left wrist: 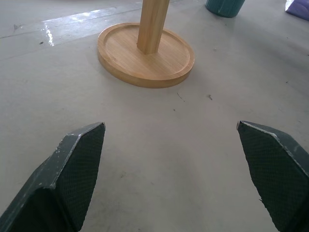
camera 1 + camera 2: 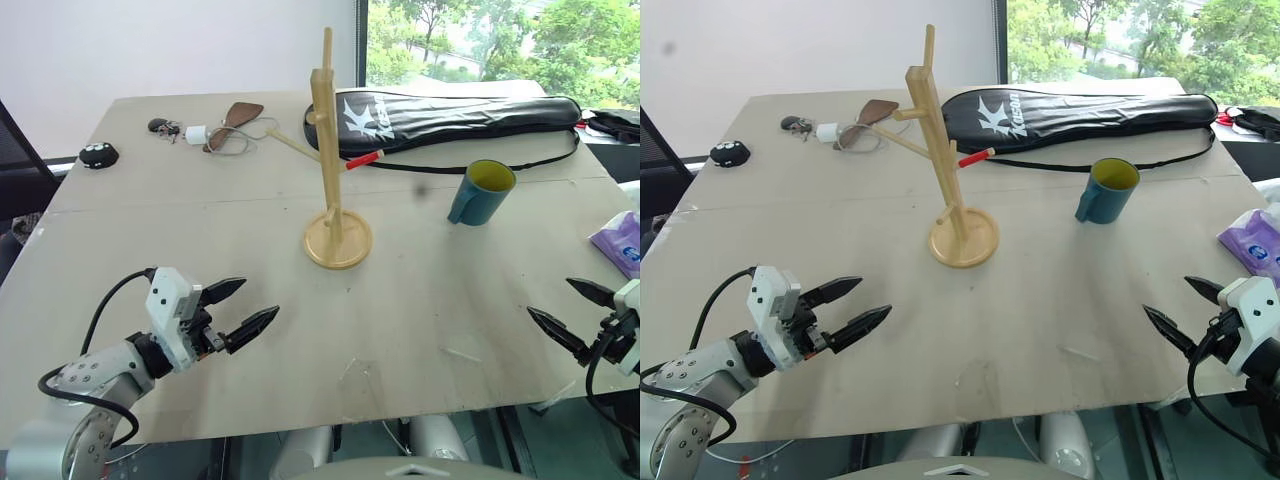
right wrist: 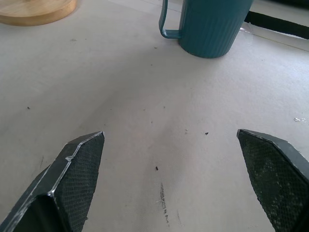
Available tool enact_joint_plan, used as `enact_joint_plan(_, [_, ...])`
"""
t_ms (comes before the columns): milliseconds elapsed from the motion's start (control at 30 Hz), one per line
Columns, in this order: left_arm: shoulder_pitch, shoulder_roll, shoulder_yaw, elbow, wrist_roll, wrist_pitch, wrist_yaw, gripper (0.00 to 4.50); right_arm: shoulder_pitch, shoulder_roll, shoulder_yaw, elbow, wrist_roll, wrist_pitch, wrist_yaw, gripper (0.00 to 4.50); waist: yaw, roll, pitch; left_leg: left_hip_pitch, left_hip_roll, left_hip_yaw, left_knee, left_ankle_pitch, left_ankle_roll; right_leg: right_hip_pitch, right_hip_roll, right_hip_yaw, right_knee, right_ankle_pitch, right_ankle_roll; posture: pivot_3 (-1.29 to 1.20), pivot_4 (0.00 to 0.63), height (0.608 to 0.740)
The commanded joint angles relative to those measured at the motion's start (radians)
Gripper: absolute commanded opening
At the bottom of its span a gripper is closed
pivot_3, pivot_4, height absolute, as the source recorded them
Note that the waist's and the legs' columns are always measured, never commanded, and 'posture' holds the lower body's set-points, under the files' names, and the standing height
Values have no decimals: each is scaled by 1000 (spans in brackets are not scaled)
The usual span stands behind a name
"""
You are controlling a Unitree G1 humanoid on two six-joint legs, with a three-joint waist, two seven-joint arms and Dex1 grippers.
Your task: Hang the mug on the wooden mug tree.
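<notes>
The dark teal mug (image 2: 481, 192) with a yellow-green inside stands upright on the table's right half, its handle toward the wooden mug tree (image 2: 334, 170). The tree stands mid-table on its round disc base, with thin slanted pegs, one red-tipped (image 2: 364, 158). My left gripper (image 2: 241, 306) hovers open and empty near the front left edge, pointing at the tree's base (image 1: 146, 54). At the front right edge my right gripper (image 2: 565, 310) is open and empty, with the mug (image 3: 212, 26) ahead of its fingers.
A black racket bag (image 2: 455, 115) lies across the back right behind the mug. Keys, a cable and a brown piece (image 2: 215, 130) sit at the back left, with a small black object (image 2: 98, 154) near the left edge. A purple packet (image 2: 625, 243) lies at the right edge.
</notes>
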Motion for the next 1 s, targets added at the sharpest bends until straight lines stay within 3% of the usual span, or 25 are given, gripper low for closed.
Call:
enact_joint_plan(33, [-27, 26, 29, -34, -61, 6, -40, 4500, -53, 14, 44, -81, 4, 31, -70, 4448, 0, 0, 0, 0, 0, 0, 0, 0, 0, 0, 0, 0, 0, 0, 0, 0, 150, 740])
enact_joint_plan(133, [-37, 46, 46, -35, -114, -28, -132, 4500, -130, 39, 146, -194, 8, 125, -178, 4448, -8, 1, 0, 0, 1, 0, 0, 0, 0, 0, 1, 0, 0, 1, -1, 0, 150, 740])
enact_joint_plan(267, [-45, 38, 28, -45, -89, -122, -203, 4500, -248, 32, 243, -189, -22, 185, -229, 4448, -5, 2, 0, 0, 0, 0, 0, 0, 0, -1, 0, 0, -1, 1, -1, 0, 150, 740])
enact_joint_plan(367, [-61, 1, 14, -41, -145, -194, -307, 4500, -334, 48, 313, -166, -73, 249, -316, 4448, 0, 2, 0, -2, 0, 0, 0, 0, 0, -1, 0, -1, -2, 1, -1, 0, 150, 740])
enact_joint_plan(500, [-69, -2, -25, -78, -201, -182, -350, 4500, -444, 76, 356, -50, -39, 249, -278, 4448, -4, 1, 0, -2, 0, -1, 0, 0, 0, -2, 0, -1, -2, 1, -1, 0, 150, 740])
enact_joint_plan(1000, [-73, 63, -55, -440, -372, -32, 70, 4500, -673, 182, 478, 272, -134, 119, -250, 4448, -9, 2, 0, -2, 0, 0, 0, 0, 0, -2, 1, 0, -1, 1, -1, 0, 150, 740])
